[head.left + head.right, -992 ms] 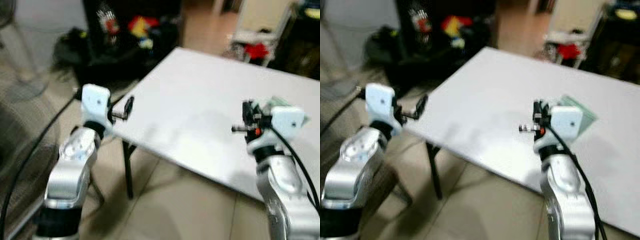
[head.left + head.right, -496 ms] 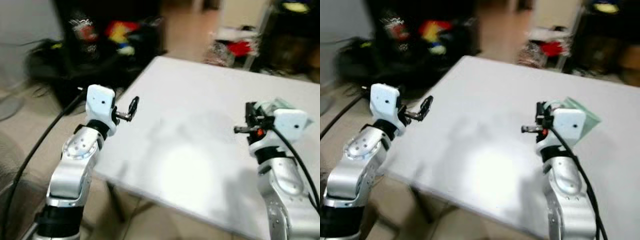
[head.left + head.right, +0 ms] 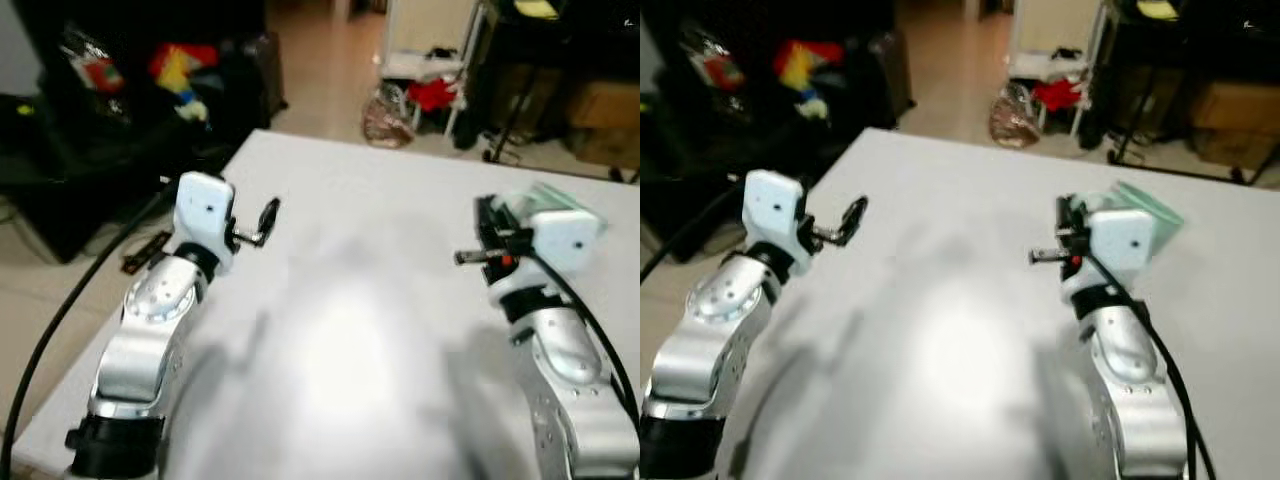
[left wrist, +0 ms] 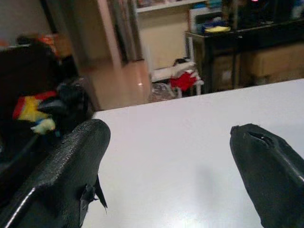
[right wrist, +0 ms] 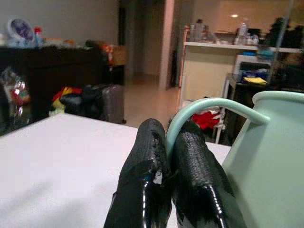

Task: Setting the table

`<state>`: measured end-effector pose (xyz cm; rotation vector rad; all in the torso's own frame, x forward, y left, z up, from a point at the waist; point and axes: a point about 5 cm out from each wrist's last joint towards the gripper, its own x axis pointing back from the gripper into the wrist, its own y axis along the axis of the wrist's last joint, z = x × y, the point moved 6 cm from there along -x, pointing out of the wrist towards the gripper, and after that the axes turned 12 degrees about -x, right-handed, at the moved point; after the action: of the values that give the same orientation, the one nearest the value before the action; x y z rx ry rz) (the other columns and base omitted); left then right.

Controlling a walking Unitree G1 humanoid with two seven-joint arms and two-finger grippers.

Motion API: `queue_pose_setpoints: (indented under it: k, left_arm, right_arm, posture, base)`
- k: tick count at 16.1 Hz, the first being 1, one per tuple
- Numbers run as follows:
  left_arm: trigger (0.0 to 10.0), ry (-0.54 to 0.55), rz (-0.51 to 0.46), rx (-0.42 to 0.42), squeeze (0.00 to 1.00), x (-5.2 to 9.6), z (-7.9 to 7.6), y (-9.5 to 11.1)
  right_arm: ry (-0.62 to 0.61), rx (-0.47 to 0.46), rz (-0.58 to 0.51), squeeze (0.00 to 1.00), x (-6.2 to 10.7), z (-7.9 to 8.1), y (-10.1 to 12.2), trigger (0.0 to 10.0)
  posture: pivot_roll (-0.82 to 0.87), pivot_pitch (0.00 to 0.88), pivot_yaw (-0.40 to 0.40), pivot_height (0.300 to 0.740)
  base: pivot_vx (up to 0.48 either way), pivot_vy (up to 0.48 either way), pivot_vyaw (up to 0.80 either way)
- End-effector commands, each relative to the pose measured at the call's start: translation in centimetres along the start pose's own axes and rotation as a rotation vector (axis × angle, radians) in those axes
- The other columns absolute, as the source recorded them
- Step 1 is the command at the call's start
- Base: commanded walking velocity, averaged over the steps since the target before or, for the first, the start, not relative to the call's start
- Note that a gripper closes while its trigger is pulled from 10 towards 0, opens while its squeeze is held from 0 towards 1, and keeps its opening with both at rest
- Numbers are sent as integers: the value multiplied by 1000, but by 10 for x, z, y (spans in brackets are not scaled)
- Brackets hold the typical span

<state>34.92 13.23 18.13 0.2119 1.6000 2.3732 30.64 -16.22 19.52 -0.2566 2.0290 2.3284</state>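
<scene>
While both silver arms reach out over the white table [image 3: 340,330], the right gripper [image 5: 172,156] has its two black fingers [image 5: 147,185] pressed together on the thin curved handle of a pale green mug [image 5: 266,156], which hangs beside the fingers and is carried above the tabletop on the right side. From the head views the mug [image 3: 545,200] shows as a pale green shape just behind the white wrist housing of that arm. The left gripper [image 4: 168,166] is held above the table's left part with its fingers [image 4: 66,171] spread wide apart and nothing between them; bare white tabletop shows through the gap.

Further off, past the table's far edge, a tiled floor runs back into the room. To the left stands dark furniture with a heap of bright toys [image 3: 180,75], red and yellow among them. Straight ahead, against a cream cabinet, lies a red bundle [image 3: 430,92] on a low white rack. At the far right is a dark shelving unit [image 3: 560,70] with cardboard boxes beneath it.
</scene>
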Motion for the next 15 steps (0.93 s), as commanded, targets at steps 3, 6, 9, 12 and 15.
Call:
queue_pose_setpoints:
  k: [3,6,9,12,15]
  left_arm:
    - [10000,-38,-44,-5,0,5,-7,12]
    - [10000,-63,-49,-6,0,9,-9,13]
    - [10000,-103,-45,1,0,11,-13,14]
    - [10000,-152,-45,-9,0,12,-18,16]
    - [10000,-156,-28,-18,0,12,-19,14]
  right_arm:
    - [59,46,2,0,-12,-2,-6,10000]
    - [111,75,-11,0,-25,3,-14,10000]
    - [194,44,-16,0,-32,12,-27,10000]
    - [347,24,16,0,-39,31,-45,10000]
    - [363,5,25,0,-43,32,-51,10000]
  posture:
    - [35,0,1,740]
    - [51,0,-4,740]
    - [58,0,8,740]
    - [70,0,16,740]
    - [73,0,19,740]
  base:
    - [0,0,0]
    - [0,0,0]
    - [0,0,0]
    - [0,0,0]
    - [0,0,0]
